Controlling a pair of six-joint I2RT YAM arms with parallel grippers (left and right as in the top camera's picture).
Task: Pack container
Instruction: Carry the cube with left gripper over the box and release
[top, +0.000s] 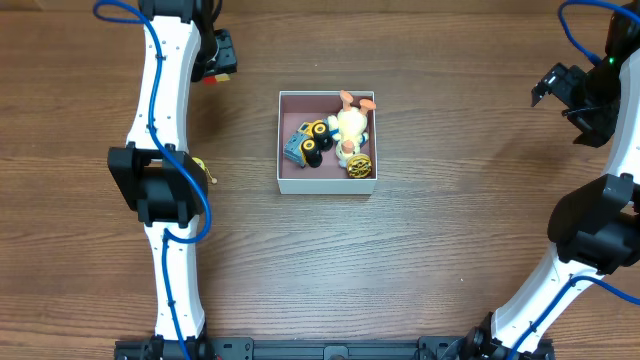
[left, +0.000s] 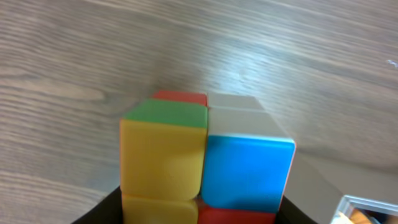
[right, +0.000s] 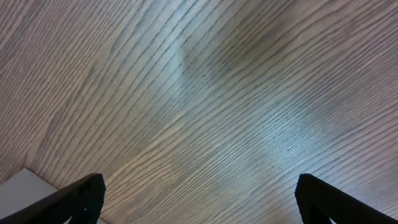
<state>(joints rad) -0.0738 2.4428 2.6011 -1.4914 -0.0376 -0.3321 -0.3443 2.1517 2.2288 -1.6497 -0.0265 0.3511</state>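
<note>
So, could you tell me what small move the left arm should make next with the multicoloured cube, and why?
Probably carry it across toward the square white-walled, pink-floored container. The left gripper appears closed on the multicoloured plastic cube, which is well to the left of the container. The left part of the container's floor holds a toy truck, while the other small toys crowd its right side.
</note>
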